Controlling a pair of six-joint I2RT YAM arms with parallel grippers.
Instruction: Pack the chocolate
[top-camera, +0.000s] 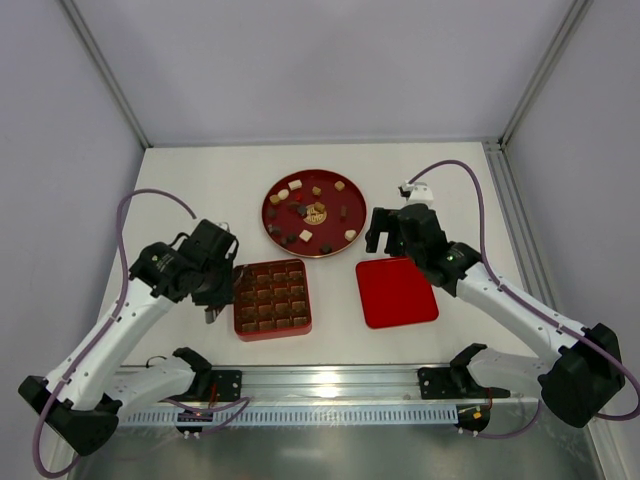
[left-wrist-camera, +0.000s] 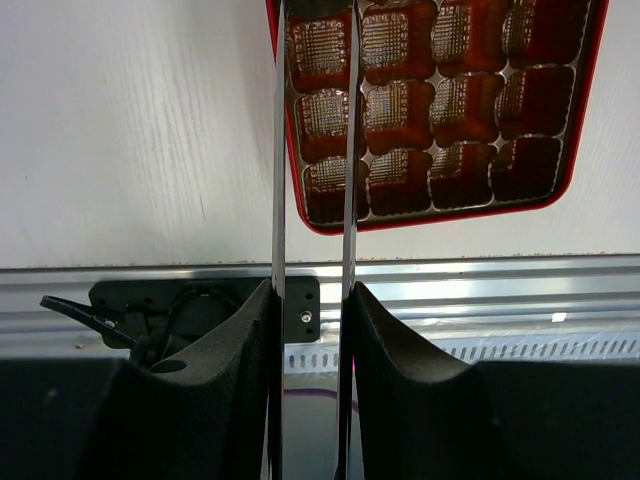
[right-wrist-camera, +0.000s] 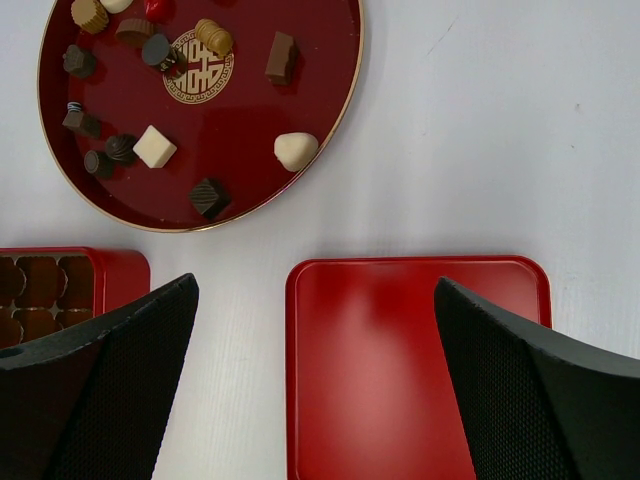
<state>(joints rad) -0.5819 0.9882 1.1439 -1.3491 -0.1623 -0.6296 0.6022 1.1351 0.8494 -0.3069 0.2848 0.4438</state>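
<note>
The chocolate (top-camera: 304, 237) lies as several dark, tan and cream pieces on a round red plate (top-camera: 330, 200) at the back. The right wrist view shows a white cube (right-wrist-camera: 154, 146) and a cream rounded piece (right-wrist-camera: 296, 150) on the plate (right-wrist-camera: 250, 110). A square red tray (top-camera: 272, 333) with a brown cell grid sits in front of the plate. My left gripper (top-camera: 228, 292) hovers at its left edge. The thin metal blades of the tongs in the left gripper (left-wrist-camera: 314, 60) stand a narrow gap apart over the tray's (left-wrist-camera: 450, 214) left column, with a dark piece between their tips. My right gripper (top-camera: 385, 238) is wide open and empty.
A flat red lid (top-camera: 396, 292) lies right of the tray. My right gripper (right-wrist-camera: 315, 285) hangs above the lid's (right-wrist-camera: 400, 370) far edge. A metal rail (top-camera: 330, 380) runs along the table's near edge. Grey enclosure walls stand on three sides.
</note>
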